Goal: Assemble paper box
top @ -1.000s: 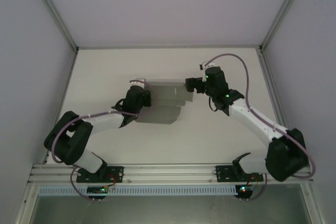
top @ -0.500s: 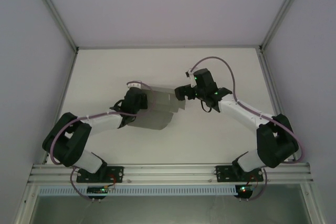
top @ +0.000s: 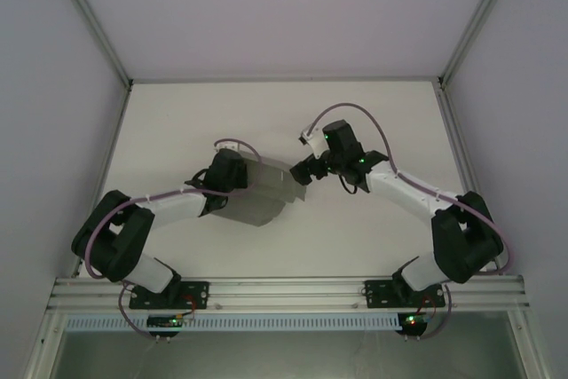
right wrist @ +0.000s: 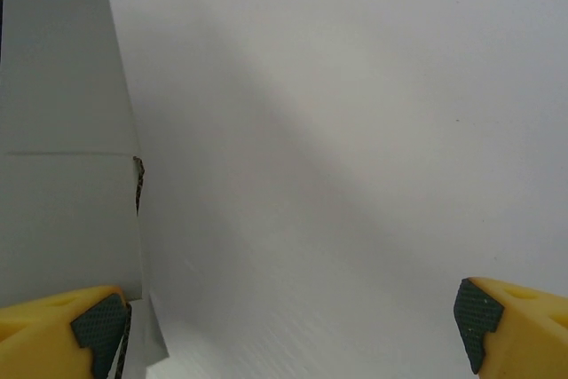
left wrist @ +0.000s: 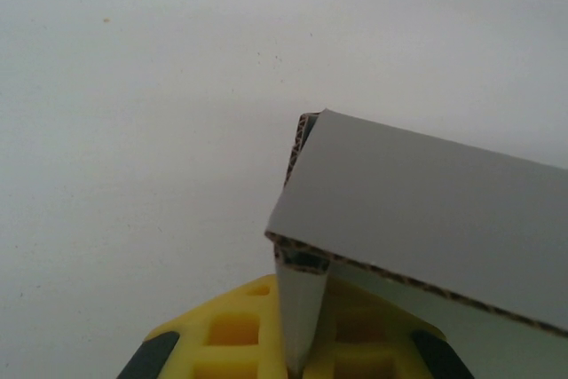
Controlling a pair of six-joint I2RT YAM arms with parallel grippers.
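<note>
Paper box [top: 264, 191]: at tabletop [top: 355, 241] centre, one edge pinched in closed left fingers [top: 238, 169]. Turned clockwise, no more folded than second ago. Right fingers [top: 304, 170], wide open, now swung in against right flap. Judged: flap fold under way, not finished.

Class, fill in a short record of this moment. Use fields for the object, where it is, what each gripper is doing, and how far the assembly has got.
object: grey corrugated card paper box, partly folded
place: between the two grippers, over the white table
left gripper: shut on a thin flap of the box
right gripper: open wide, one finger beside a box panel; cannot tell if they touch
stage: box not yet finished
</note>
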